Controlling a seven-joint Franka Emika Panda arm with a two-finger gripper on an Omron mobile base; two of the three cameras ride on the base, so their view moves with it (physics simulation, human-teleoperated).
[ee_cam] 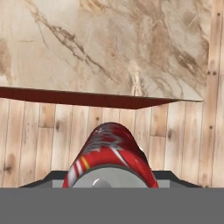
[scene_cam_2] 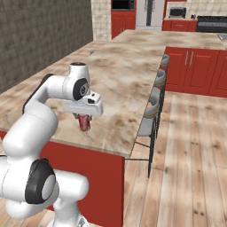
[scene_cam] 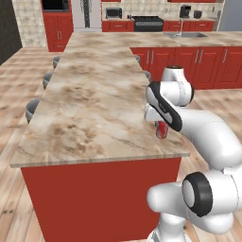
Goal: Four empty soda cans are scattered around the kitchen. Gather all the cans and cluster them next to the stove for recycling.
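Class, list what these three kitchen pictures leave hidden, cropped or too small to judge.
- Red soda can, left base view: upper part hidden behind the end effector.
- End effector fingers, hand view: cropped by the bottom edge, only the tips showing.
- Stove, left base view: too far to make out any cans beside it.
- Stools, right base view: partly hidden under the island counter.
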